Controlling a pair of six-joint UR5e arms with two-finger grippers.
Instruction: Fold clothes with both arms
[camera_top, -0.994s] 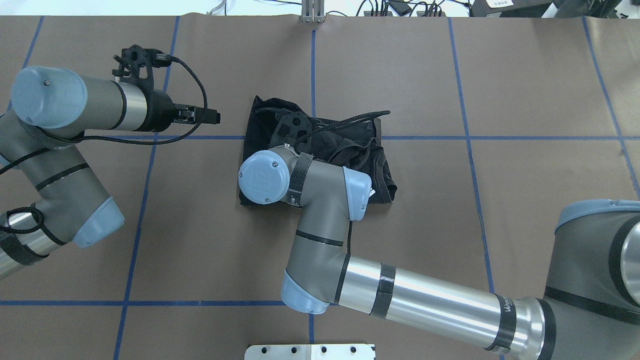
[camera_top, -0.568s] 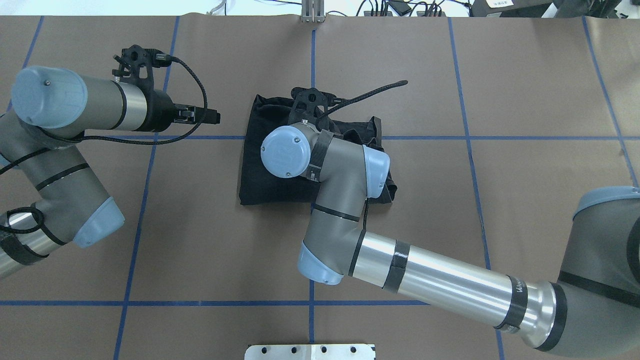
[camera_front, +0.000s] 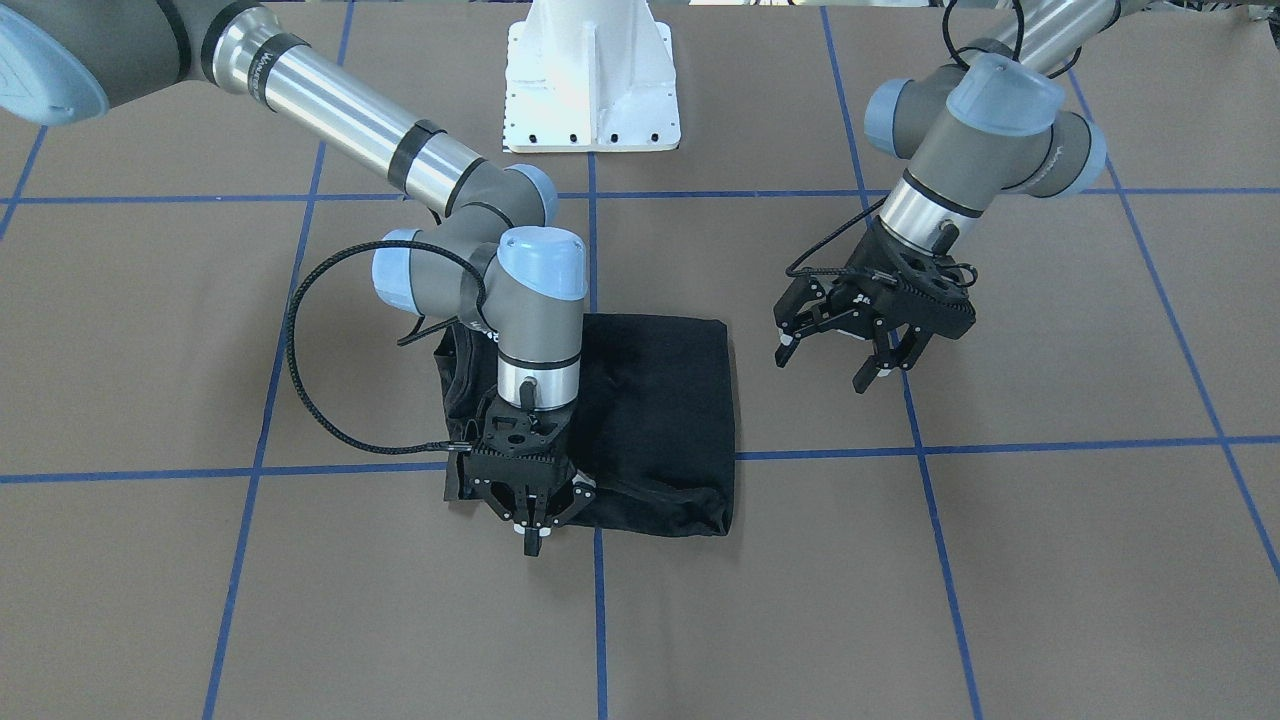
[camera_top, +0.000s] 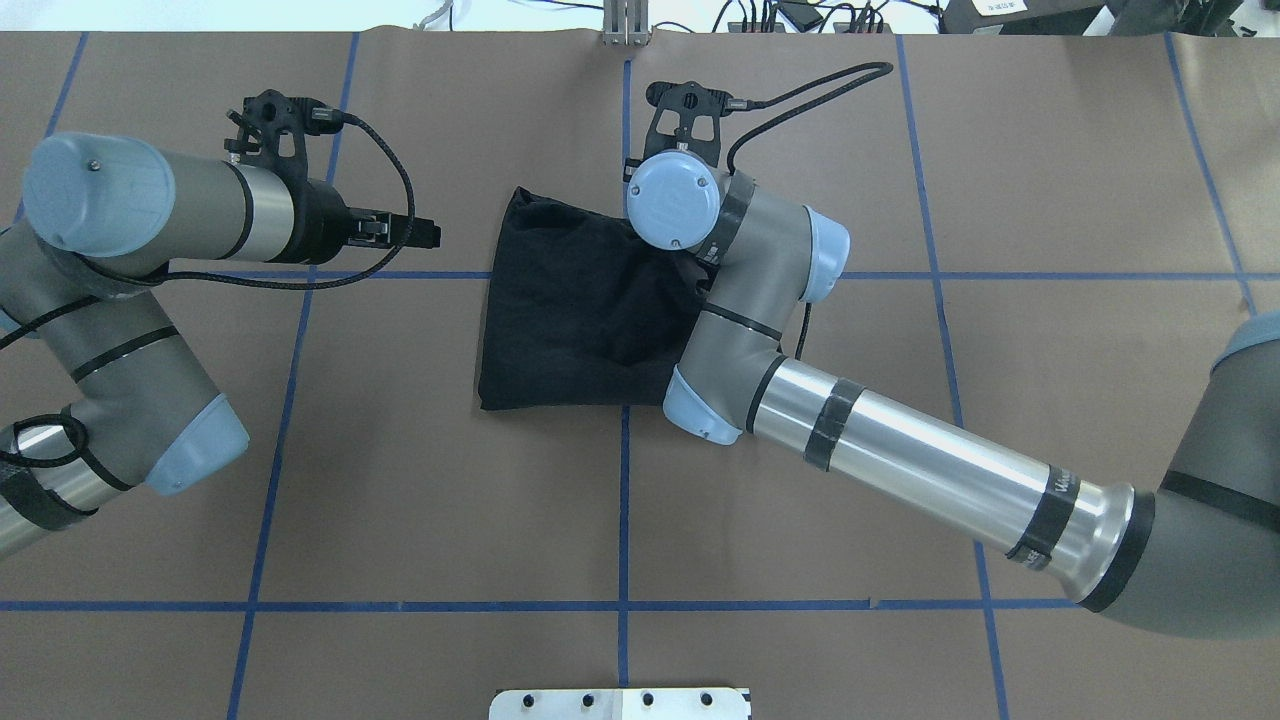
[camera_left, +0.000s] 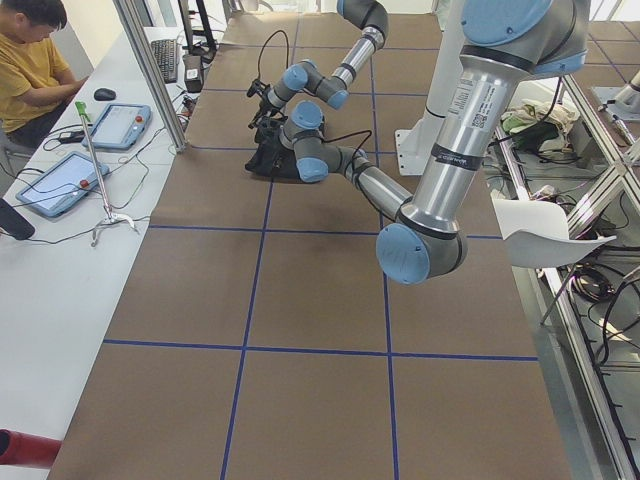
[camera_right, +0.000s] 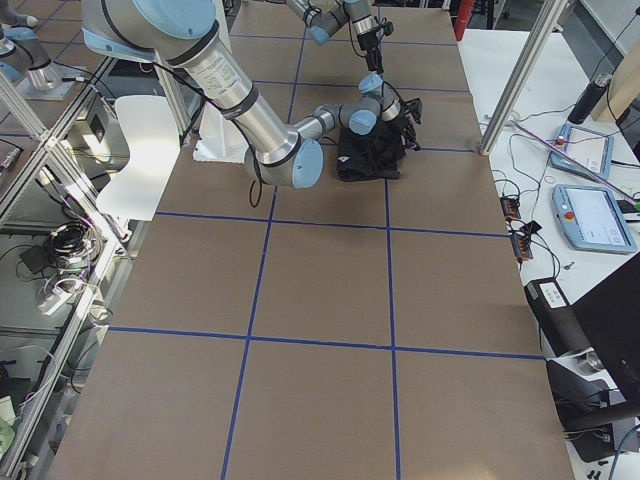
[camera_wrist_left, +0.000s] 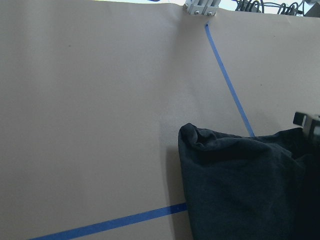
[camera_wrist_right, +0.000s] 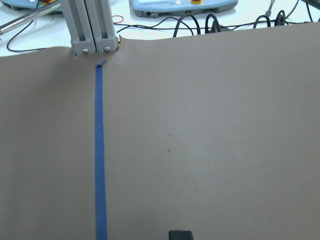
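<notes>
The right gripper (camera_front: 533, 530) is hidden under its own wrist in the overhead view. Only the front-facing view shows it plainly. There it points down at a slant with its two fingers pressed together. In the right wrist view the fingertips (camera_wrist_right: 180, 235) are a small dark block at the bottom edge, over bare brown paper, with no cloth between them. Whether the tips touch the table or the cloth's hem cannot be told.

The black T-shirt (camera_front: 655, 400) lies folded into a rough rectangle near the table's middle, across a crossing of the blue tape lines (camera_front: 1000, 447). Only plain black cloth shows. The right gripper stands at the shirt's edge farthest from the robot, toward the robot's right. The right arm's wrist and forearm cover that side of the bundle from above.

The left gripper (camera_front: 825, 368) hangs above the brown table cover (camera_front: 1000, 580), clear of the shirt on the robot's left, with its fingers spread and nothing between them. Its wrist view catches the shirt's near corner (camera_wrist_left: 240, 185), cut off at the frame's lower right.

In both side views the shirt and grippers are too small to make out in detail.
</notes>
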